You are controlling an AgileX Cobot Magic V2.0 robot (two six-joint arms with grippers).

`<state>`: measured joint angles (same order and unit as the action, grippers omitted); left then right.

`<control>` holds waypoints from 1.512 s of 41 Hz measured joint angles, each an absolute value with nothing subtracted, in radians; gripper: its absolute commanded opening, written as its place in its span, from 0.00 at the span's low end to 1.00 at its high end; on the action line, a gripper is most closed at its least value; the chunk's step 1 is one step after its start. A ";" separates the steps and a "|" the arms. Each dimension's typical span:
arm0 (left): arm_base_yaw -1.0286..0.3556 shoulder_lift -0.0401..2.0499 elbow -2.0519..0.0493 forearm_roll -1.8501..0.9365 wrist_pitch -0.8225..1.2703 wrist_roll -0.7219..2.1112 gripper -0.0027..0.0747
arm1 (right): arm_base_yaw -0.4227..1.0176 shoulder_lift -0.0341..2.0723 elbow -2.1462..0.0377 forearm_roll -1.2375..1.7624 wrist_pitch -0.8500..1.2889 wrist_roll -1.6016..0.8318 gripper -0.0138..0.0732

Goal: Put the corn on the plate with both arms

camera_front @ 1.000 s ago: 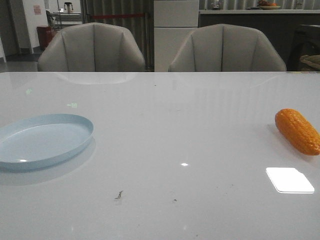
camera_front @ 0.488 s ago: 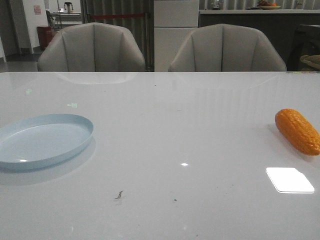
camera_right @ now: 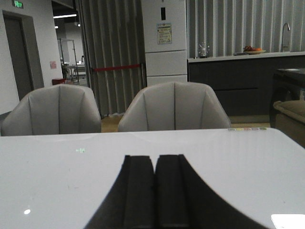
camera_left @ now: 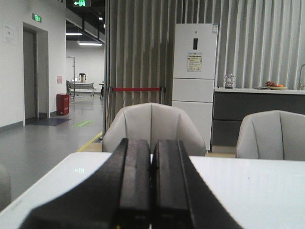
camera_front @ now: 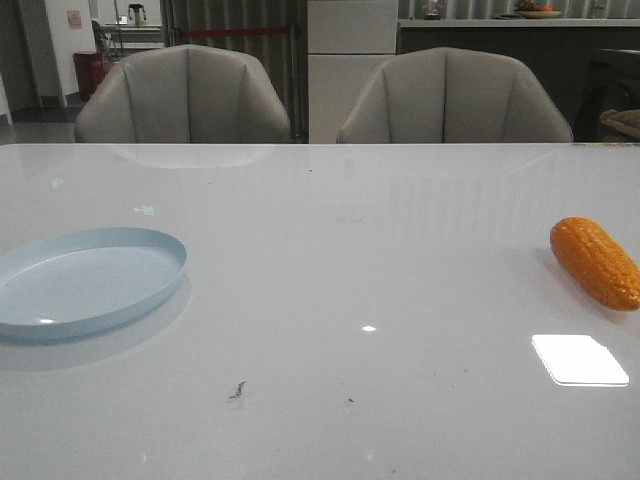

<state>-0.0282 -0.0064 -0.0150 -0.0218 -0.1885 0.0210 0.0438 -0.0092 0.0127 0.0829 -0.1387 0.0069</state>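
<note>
The orange corn [camera_front: 595,262] lies on the white table at the far right in the front view. The pale blue plate [camera_front: 85,281] sits at the left, far from the corn. Neither arm shows in the front view. My left gripper [camera_left: 152,143] is shut and empty, pointing level over the table toward the chairs. My right gripper [camera_right: 155,158] is also shut and empty, pointing the same way. Neither wrist view shows the corn or the plate.
Two grey chairs [camera_front: 185,95] [camera_front: 452,98] stand behind the table's far edge. A bright light patch [camera_front: 579,359] reflects on the table in front of the corn. Small dark specks [camera_front: 238,390] lie near the front middle.
</note>
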 measured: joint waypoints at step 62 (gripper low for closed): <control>-0.028 0.986 -0.585 0.145 0.066 0.021 0.56 | 0.044 0.873 -0.604 0.083 0.196 0.009 0.67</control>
<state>-0.0282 0.9859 -0.5854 0.1447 0.0660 0.0210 0.0438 0.8730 -0.6039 0.0829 0.1963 0.0091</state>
